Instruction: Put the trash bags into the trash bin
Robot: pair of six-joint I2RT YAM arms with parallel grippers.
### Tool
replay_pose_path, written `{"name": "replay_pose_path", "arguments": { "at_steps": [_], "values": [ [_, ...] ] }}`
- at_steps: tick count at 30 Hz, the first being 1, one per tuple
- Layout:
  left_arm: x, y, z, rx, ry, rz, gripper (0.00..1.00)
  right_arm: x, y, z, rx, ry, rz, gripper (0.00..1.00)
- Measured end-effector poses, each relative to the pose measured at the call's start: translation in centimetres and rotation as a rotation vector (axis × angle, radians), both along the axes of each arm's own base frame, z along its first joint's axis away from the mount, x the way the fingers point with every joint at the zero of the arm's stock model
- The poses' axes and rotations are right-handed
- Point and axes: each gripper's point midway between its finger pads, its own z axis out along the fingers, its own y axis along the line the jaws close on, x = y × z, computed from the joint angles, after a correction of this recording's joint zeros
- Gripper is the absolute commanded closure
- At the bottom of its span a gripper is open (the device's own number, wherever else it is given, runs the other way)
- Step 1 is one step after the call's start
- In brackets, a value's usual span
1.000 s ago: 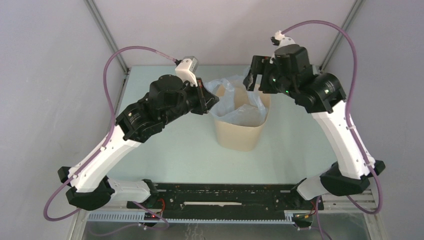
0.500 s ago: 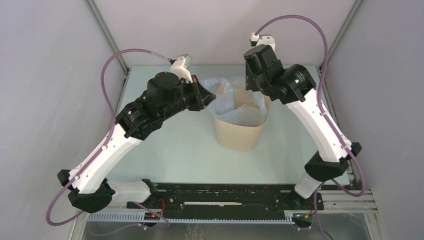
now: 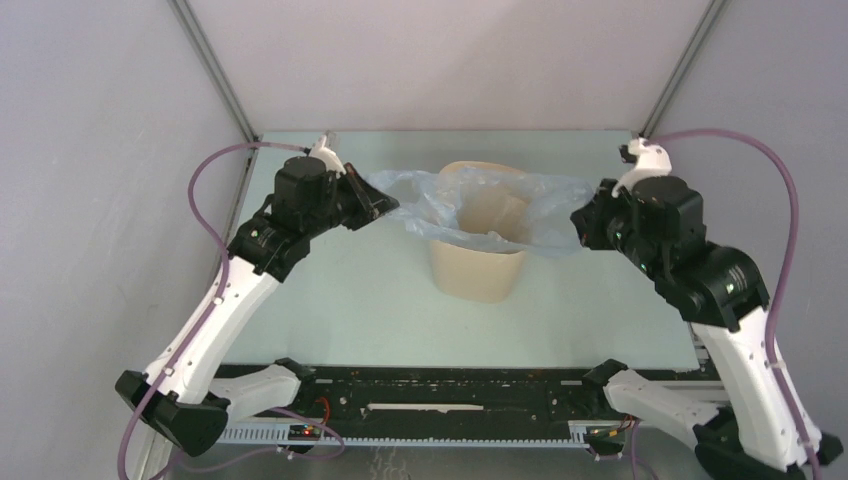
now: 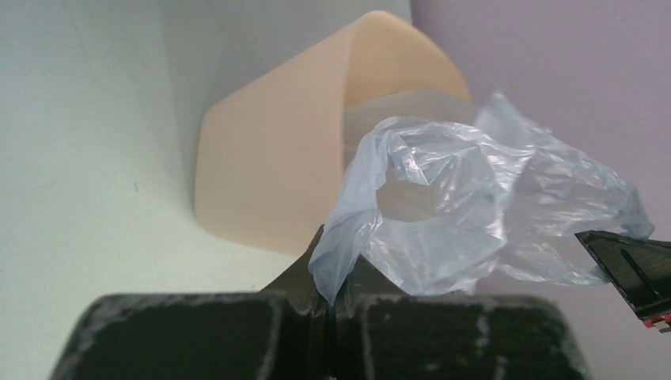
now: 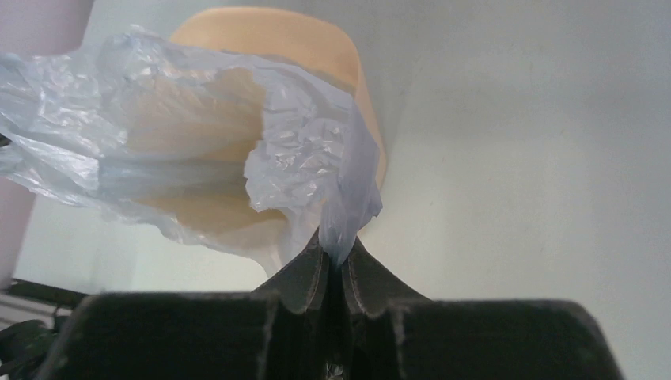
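Observation:
The cream-beige trash bin stands upright mid-table. The pale-blue translucent trash bag is stretched wide over its rim, its middle sagging into the bin. My left gripper is shut on the bag's left edge, just left of the bin. In the left wrist view the trash bag is pinched at the gripper, with the bin beyond. My right gripper is shut on the bag's right edge. The right wrist view shows the bag caught at the gripper, in front of the bin.
The pale green tabletop surrounds the bin. Grey enclosure walls and metal corner posts stand behind. A black rail runs along the near edge between the arm bases.
My right gripper came down from above the bin's far rim, shut on the bag's right edge and pulled it rightward. The left gripper drew its edge left. The bag now spreads wide.

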Motion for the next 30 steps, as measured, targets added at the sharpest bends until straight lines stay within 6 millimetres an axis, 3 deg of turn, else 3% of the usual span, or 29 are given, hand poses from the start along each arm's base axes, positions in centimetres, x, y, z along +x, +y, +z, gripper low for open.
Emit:
{"name": "replay_pose_path", "arguments": {
  "at_steps": [3, 8, 11, 13, 16, 20, 22, 25, 30],
  "values": [
    [0.0, 0.8, -2.5, 0.005, 0.052, 0.012, 0.97, -0.2, -0.9, -2.4, 0.066, 0.055, -0.017, 0.94],
    [-0.1, 1.6, -5.2, 0.0, 0.124, 0.019, 0.58, 0.3, 0.4, -4.8, 0.178, 0.178, 0.037, 0.84],
    [-0.9, 1.3, -3.7, -0.057, 0.1, 0.006, 0.27, -0.2, 2.2, -4.8, 0.254, 0.222, 0.103, 0.81],
    [-1.6, 1.1, -1.9, -0.11, 0.06, -0.001, 0.14, -0.7, 3.0, -4.1, 0.306, 0.22, 0.134, 0.76],
    [-3.5, 0.4, 0.8, -0.199, 0.004, -0.033, 0.06, -1.1, 3.6, -3.2, 0.357, 0.213, 0.154, 0.61],
    [-5.8, -1.2, 1.7, -0.278, 0.006, -0.1, 0.04, -1.4, 4.2, -2.5, 0.407, 0.209, 0.162, 0.35],
    [-6.3, -2.0, 1.4, -0.297, 0.027, -0.122, 0.09, -1.5, 4.4, -2.5, 0.42, 0.219, 0.16, 0.26],
    [-6.0, -3.1, 0.5, -0.306, 0.074, -0.13, 0.2, -1.8, 4.7, -2.7, 0.415, 0.231, 0.156, 0.2],
    [-4.7, -3.5, -0.9, -0.286, 0.111, -0.098, 0.39, -2.6, 5.7, -3.5, 0.399, 0.268, 0.124, 0.19]
  ]
}}
